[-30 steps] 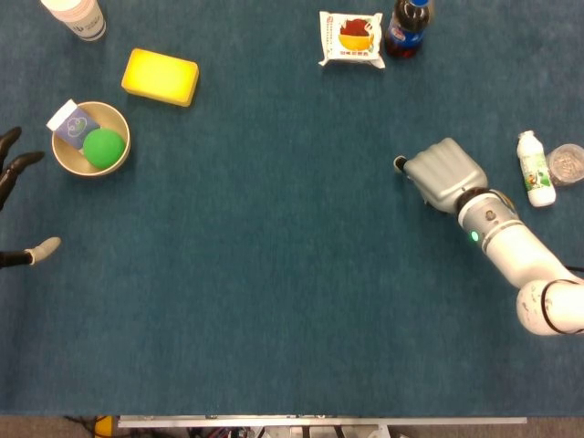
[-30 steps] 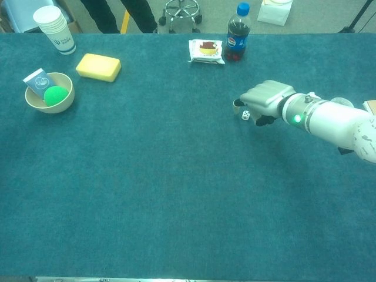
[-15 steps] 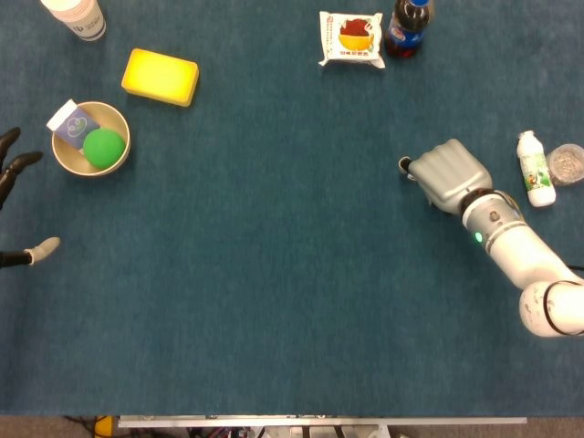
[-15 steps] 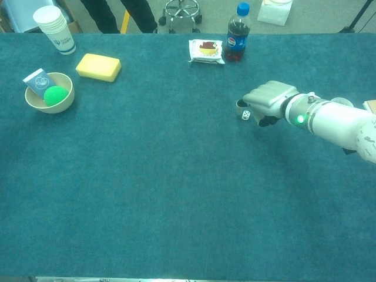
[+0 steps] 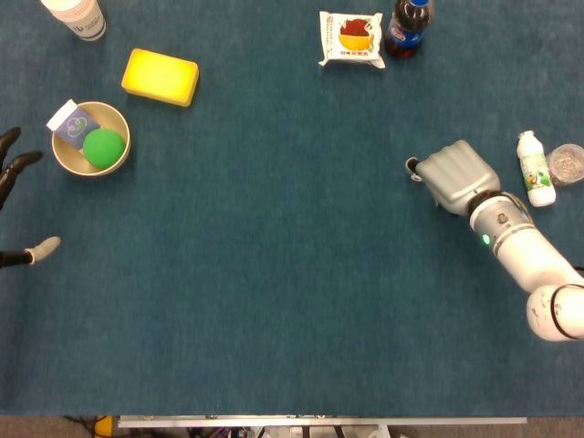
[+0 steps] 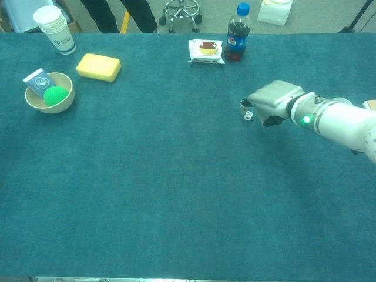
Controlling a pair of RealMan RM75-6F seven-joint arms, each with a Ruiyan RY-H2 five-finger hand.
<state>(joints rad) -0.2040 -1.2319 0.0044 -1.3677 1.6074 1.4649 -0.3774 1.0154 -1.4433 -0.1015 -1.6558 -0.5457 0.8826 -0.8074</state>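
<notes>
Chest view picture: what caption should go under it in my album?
Robot's right hand beside a small white die on the blue table, far from the bowl holding a green ball.

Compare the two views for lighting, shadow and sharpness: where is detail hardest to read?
Head view: even, flat light, hardly any shadow; the left hand is cut by the frame edge, dark against the cloth. Chest view: a soft shadow under the right hand; the small white die at its fingertips is tiny and its face unreadable; table edges bow slightly.

Teal carpeted table (image 6: 147,194); beyond far edge, pale floor, swivel stool base (image 6: 180,12).
</notes>
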